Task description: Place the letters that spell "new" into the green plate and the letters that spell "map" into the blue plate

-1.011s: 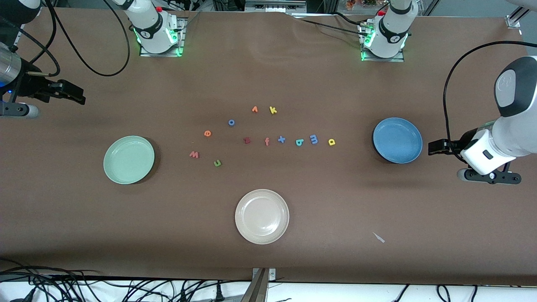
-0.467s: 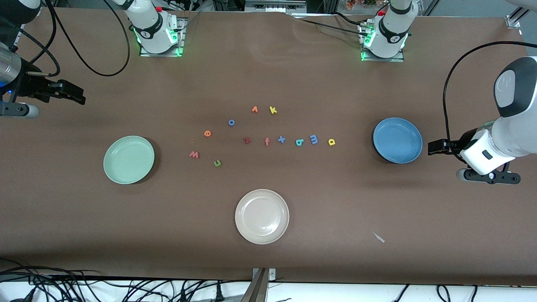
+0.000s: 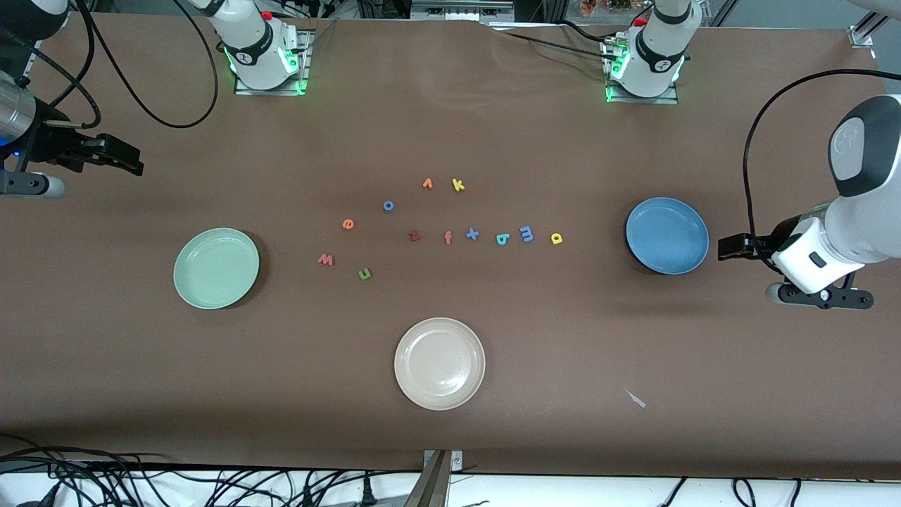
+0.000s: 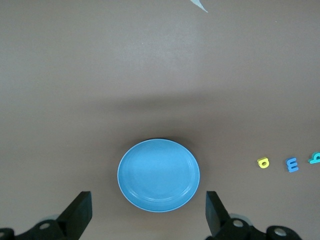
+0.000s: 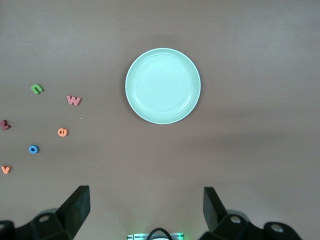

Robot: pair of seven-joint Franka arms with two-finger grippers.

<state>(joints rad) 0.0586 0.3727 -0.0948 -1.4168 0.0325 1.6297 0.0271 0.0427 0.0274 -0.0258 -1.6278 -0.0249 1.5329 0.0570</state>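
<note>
Letters, "new" set: olive n (image 3: 364,274), orange e (image 3: 348,224) and salmon w (image 3: 325,260) lie flat on the tabletop (image 3: 493,127), grouped toward the right arm's end of the letter spread; none is in a plate. The n lies nearest the front camera, the e farthest.

Letters, "map" set: blue m (image 3: 526,233), yellow a (image 3: 556,239) and teal p (image 3: 502,239) lie in a row toward the left arm's end, the a closest to the blue plate (image 3: 666,235), the m between the other two.

Plates: the green plate (image 3: 216,267) sits at the right arm's end, near the w but apart from it. The blue plate sits at the left arm's end. Both hold nothing.

Other items: a dark red z (image 3: 414,236), orange f (image 3: 448,238) and blue x (image 3: 472,234) continue the row beside the p. A blue o (image 3: 388,205), orange v (image 3: 427,184) and yellow k (image 3: 458,185) lie farther from the front camera. A cream plate (image 3: 440,362) sits nearest that camera.

Grippers: the left gripper (image 4: 148,212) hangs over the tabletop by the blue plate, fingers (image 4: 214,210) apart, holding nothing. The right gripper (image 5: 145,210) hangs over the tabletop at its own end, fingers (image 5: 79,204) apart, holding nothing.
</note>
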